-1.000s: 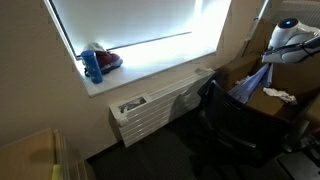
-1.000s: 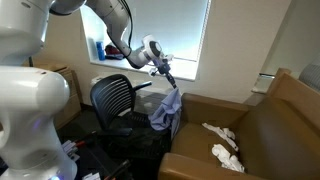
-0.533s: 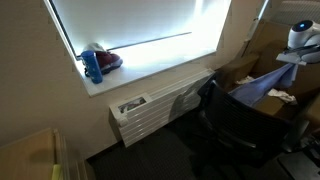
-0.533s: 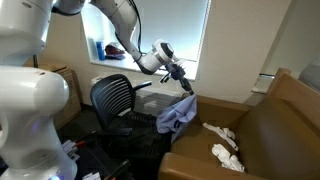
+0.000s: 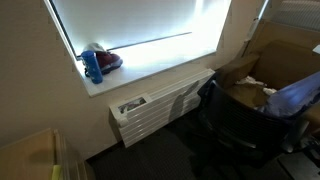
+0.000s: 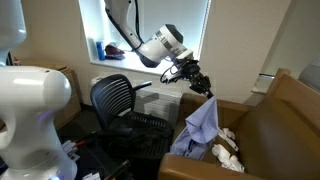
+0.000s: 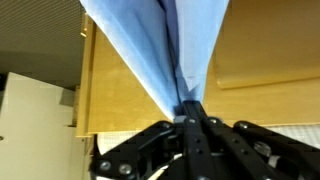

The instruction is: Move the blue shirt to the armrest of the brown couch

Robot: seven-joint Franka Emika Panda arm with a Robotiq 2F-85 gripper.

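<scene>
The blue shirt [image 6: 203,128] hangs from my gripper [image 6: 207,89] above the seat of the brown couch [image 6: 275,118]. In the wrist view the gripper [image 7: 187,112] is shut on the shirt [image 7: 165,45], whose cloth fans out away from the jaws over the tan couch surface. In an exterior view only part of the shirt [image 5: 296,95] shows at the right edge, and the gripper is out of frame. The couch's armrest [image 6: 205,165] lies in front of and below the hanging shirt.
A black office chair [image 6: 120,103] stands beside the couch. White cloths [image 6: 225,153] lie on the couch seat. A blue bottle and red object [image 5: 97,63] sit on the window sill above a white radiator [image 5: 160,103].
My gripper has carried the blue shirt up and along above the couch; the shirt now hangs over the seat. In an exterior view the arm has left the frame.
</scene>
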